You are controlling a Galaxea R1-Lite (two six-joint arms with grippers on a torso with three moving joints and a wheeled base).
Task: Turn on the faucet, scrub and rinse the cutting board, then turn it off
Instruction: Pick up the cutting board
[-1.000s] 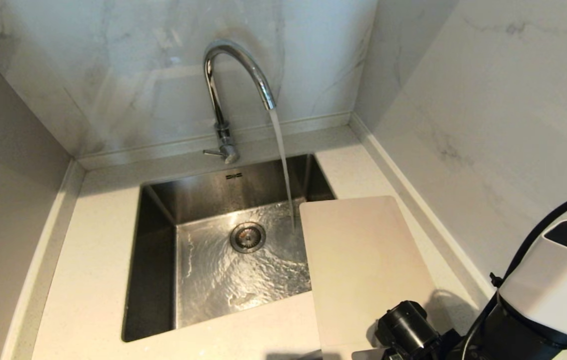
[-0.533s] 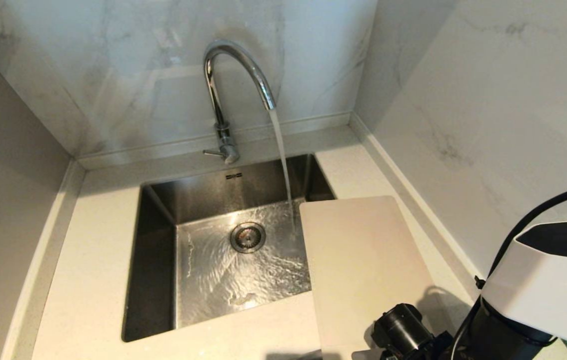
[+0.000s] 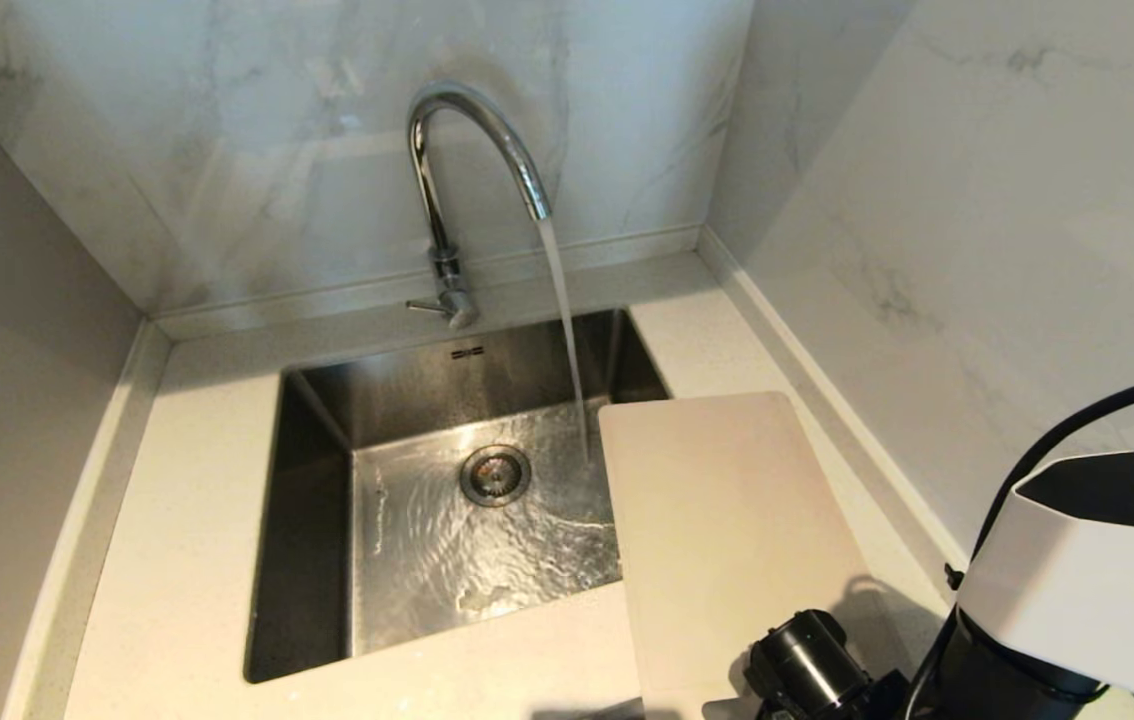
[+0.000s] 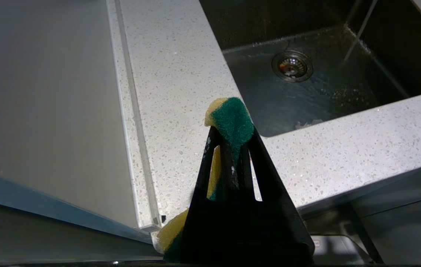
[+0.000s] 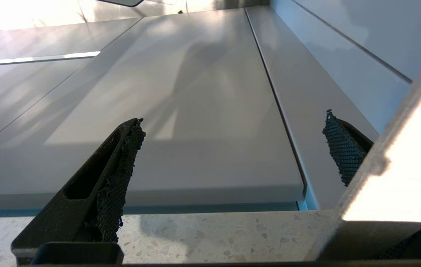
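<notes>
The chrome faucet [image 3: 472,150] stands behind the sink and a stream of water runs from its spout; its thin lever [image 3: 425,305] points left. The off-white cutting board [image 3: 727,530] lies flat on the counter right of the sink, its left edge over the basin. My right arm [image 3: 1077,590] hangs over the board's near right corner. My right gripper [image 5: 232,148] is open and holds nothing; a pale slab edge [image 5: 392,178] hides part of one finger. My left gripper [image 4: 231,129] is shut on a green-and-yellow sponge [image 4: 232,113], above the counter's front left.
The steel sink [image 3: 312,520] has a drain [image 3: 495,474] and rippling water on its floor. Marble walls close in behind and on the right. The speckled counter [image 3: 177,560] runs left of the sink. Grey cabinet doors [image 5: 195,111] show beyond the counter edge [image 5: 195,233].
My right arm's white housing has sunk and shifted left in the head view, and its black wrist has dropped slightly. The water keeps running and the board has not moved.
</notes>
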